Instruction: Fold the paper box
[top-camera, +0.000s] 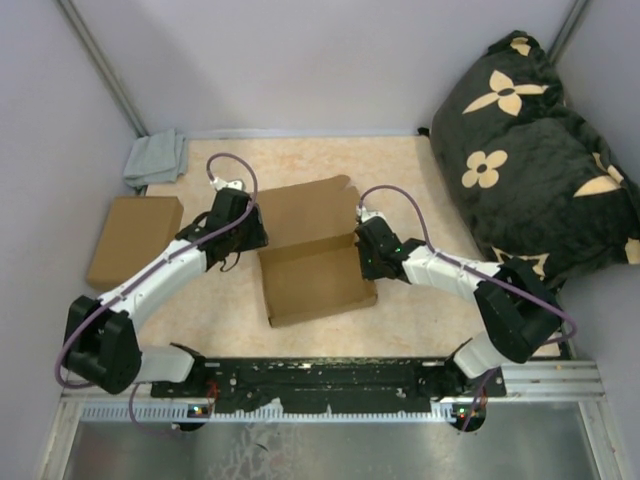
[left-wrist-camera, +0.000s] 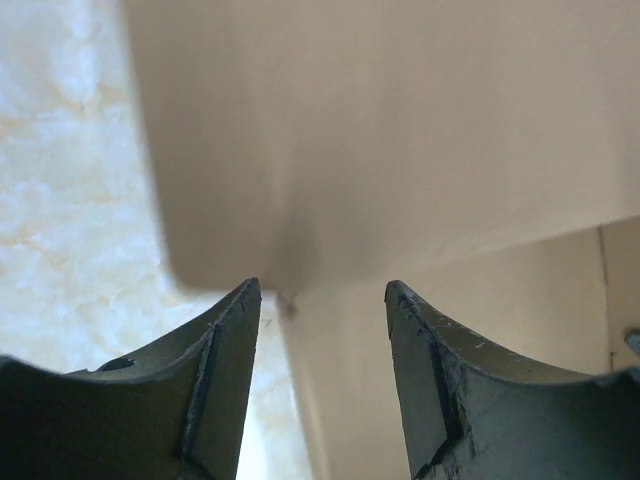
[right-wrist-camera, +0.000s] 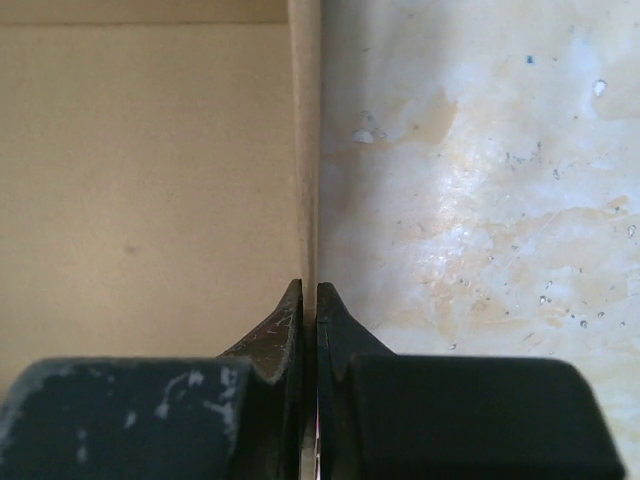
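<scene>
Two arms meet at the paper box, which lies partly folded on the middle of the tabletop. Right jaws are closed on the box's upright right side flap, pinching its thin edge. Left jaws stand open at the box's left rear corner, with a flap edge just ahead of them. Left of the box, well apart, lies a flat cardboard box.

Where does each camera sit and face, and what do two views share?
Top external: overhead behind the bases, looking down; both arms, thin brown cardboard paper box.
Left wrist: faces box's raised flap; open left gripper.
Right wrist: looks along box wall; right gripper shut on it.
Shared: wrist views show box and pale marbled tabletop.
</scene>
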